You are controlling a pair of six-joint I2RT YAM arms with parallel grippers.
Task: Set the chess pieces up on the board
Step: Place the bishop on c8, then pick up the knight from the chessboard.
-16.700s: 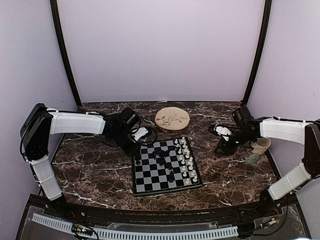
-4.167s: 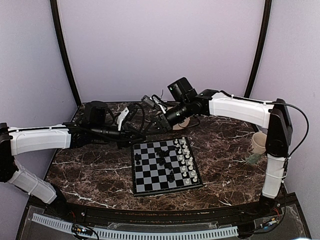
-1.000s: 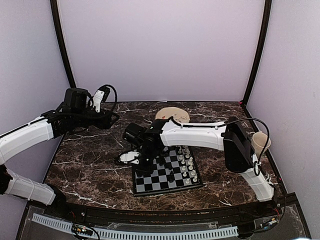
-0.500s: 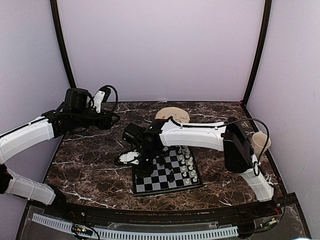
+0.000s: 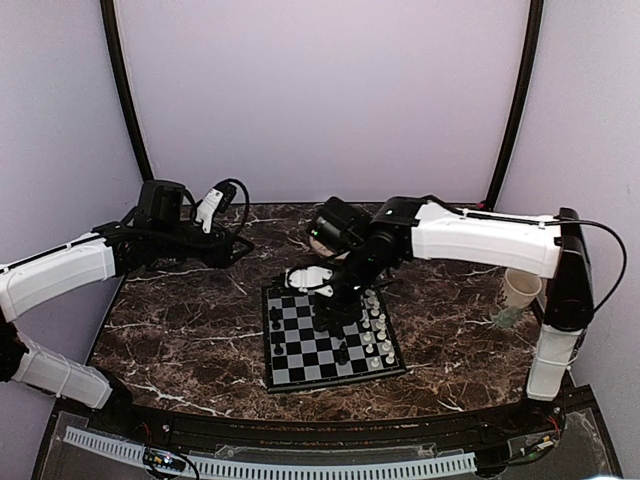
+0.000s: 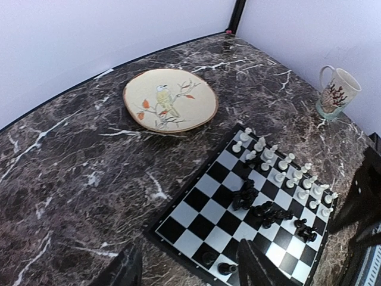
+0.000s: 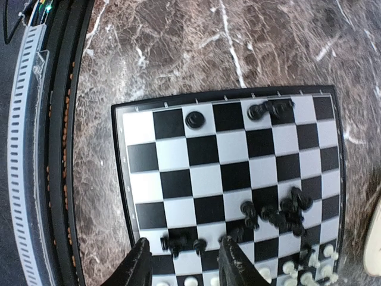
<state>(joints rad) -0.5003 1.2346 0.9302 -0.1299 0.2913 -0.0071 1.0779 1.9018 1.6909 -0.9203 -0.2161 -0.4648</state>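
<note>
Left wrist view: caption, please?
Chessboard with white pieces ranked along one edge, black pieces scattered mid-board; bird plate and mug nearby.

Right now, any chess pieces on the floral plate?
No, the plate shows only its painted bird; the chess pieces sit on the board.

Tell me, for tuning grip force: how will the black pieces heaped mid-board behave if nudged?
The black pieces are probably very light, each smaller than a board square. Likely to tip: several already lie toppled. Touching neighbours may shift too.
</note>
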